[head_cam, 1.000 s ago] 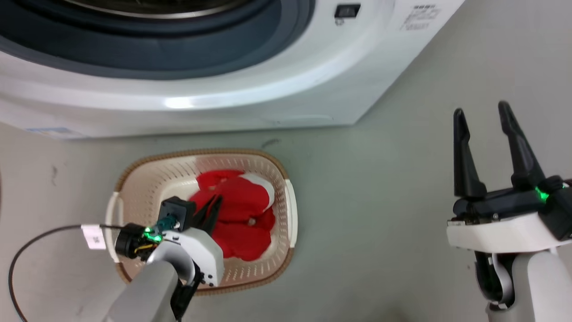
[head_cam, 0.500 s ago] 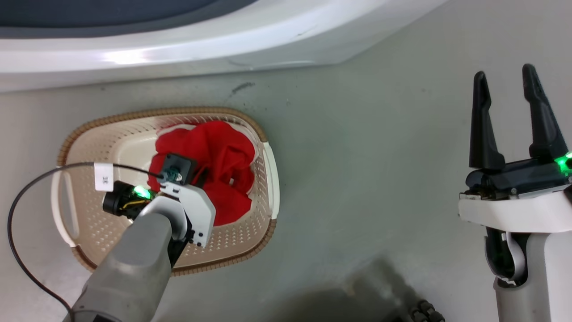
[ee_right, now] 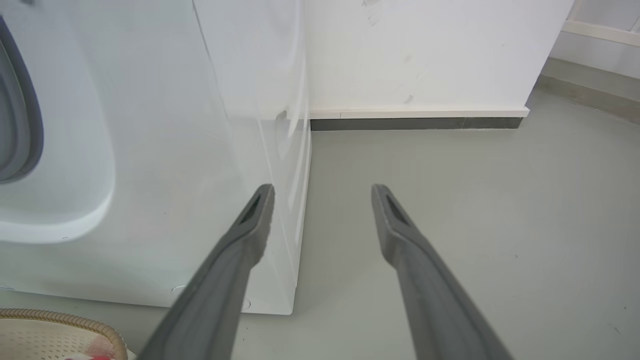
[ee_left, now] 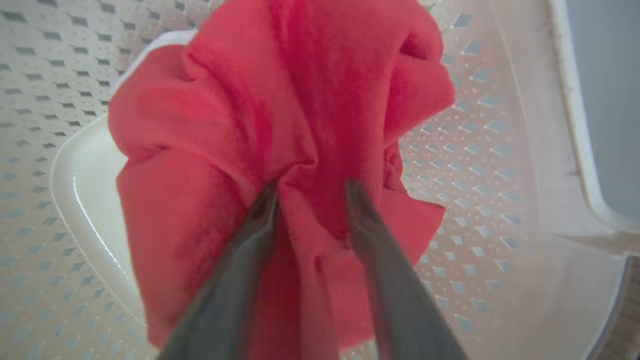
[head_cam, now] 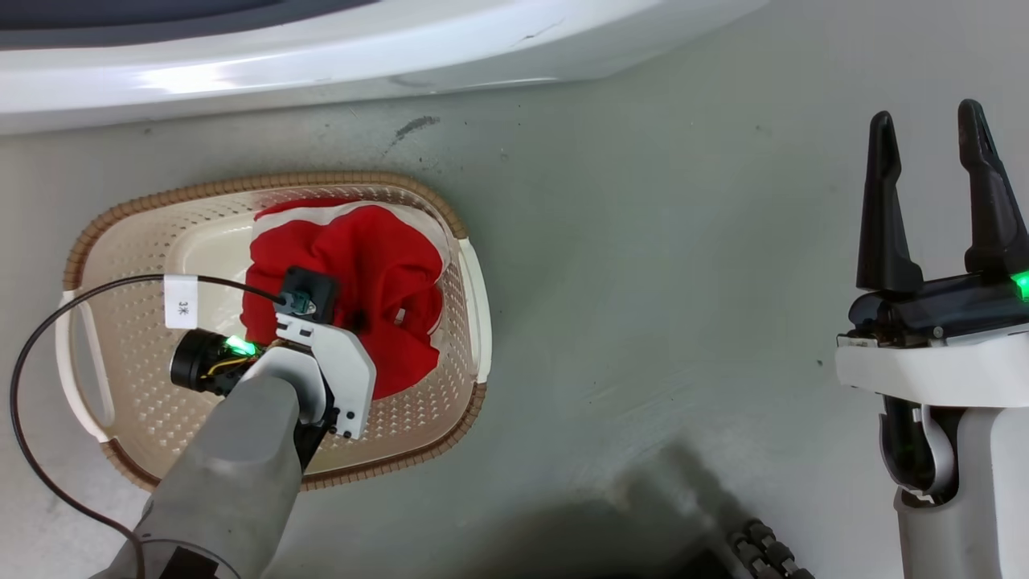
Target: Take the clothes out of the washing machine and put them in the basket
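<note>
The red clothes (head_cam: 370, 257) lie bunched in the cream basket (head_cam: 265, 183) on the floor in front of the washing machine (head_cam: 321, 72). My left arm reaches down over the basket, and its wrist (head_cam: 321, 354) covers the fingers in the head view. In the left wrist view my left gripper (ee_left: 311, 187) presses into the clothes (ee_left: 280, 100), fingers apart with a ridge of red fabric between them, above the basket's perforated wall (ee_left: 475, 175). My right gripper (head_cam: 926, 117) hangs open and empty over bare floor at the right; its own view shows the right gripper (ee_right: 322, 187) before the washing machine's corner (ee_right: 175, 150).
A black cable with a white tag (head_cam: 180, 301) loops from my left wrist across the basket. A wall with a dark skirting (ee_right: 415, 122) stands behind the machine. Something dark and ribbed (head_cam: 764, 551) sits at the bottom edge. Grey floor (head_cam: 643, 241) lies between basket and right arm.
The head camera has tilted down, so the machine slid up the picture. My left arm went lower into the basket with the clothes. Its fingers were together a few seconds ago.
</note>
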Controlling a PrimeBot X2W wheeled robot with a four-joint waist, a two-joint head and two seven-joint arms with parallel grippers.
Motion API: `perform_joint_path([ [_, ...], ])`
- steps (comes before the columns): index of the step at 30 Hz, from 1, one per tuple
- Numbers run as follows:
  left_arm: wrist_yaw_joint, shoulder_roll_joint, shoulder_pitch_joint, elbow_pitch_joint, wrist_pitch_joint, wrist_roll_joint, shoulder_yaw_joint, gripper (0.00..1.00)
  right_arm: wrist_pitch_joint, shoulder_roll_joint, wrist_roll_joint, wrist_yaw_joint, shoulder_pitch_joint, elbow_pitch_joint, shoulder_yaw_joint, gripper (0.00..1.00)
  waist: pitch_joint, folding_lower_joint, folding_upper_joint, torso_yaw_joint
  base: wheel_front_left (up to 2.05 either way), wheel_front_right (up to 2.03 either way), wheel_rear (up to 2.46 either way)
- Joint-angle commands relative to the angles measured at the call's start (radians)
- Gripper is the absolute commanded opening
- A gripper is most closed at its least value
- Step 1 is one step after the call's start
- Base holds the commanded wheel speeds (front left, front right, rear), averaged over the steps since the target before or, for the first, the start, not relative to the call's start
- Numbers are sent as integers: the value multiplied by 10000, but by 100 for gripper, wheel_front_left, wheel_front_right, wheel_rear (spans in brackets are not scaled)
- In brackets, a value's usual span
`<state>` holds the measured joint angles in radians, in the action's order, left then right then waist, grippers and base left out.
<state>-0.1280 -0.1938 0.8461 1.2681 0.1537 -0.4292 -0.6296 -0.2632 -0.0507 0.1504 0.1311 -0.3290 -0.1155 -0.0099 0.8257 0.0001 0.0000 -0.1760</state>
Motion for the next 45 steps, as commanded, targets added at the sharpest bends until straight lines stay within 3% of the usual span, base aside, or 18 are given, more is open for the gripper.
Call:
perform_joint_path([
  [1,-8,51,-19,52,93,-64,-37,100,-23,10,27,-7,-72,62,-52,100,-174,-1,0,60,0,0,0],
  [15,7,483,-938,-476,1119,-473,144,100,-23,7,-253,-7,816,649,-177,100,-2489,-1,0,832,0,0,0],
  [22,734,274,-2274,-2994,1112,-79,957,100,-23,7,-360,-7,1305,873,-198,100,-3669,-1,0,1224,0,0,0],
  [31,1365,331,-3930,-5458,1115,751,2235,100,-23,7,-476,-7,2021,1089,-245,100,-4960,-1,0,1573,0,0,0],
  [45,1550,838,-6768,-9291,1116,2182,4931,100,-23,7,-534,-7,3002,1260,-247,100,-6670,-1,0,1799,0,0,0],
])
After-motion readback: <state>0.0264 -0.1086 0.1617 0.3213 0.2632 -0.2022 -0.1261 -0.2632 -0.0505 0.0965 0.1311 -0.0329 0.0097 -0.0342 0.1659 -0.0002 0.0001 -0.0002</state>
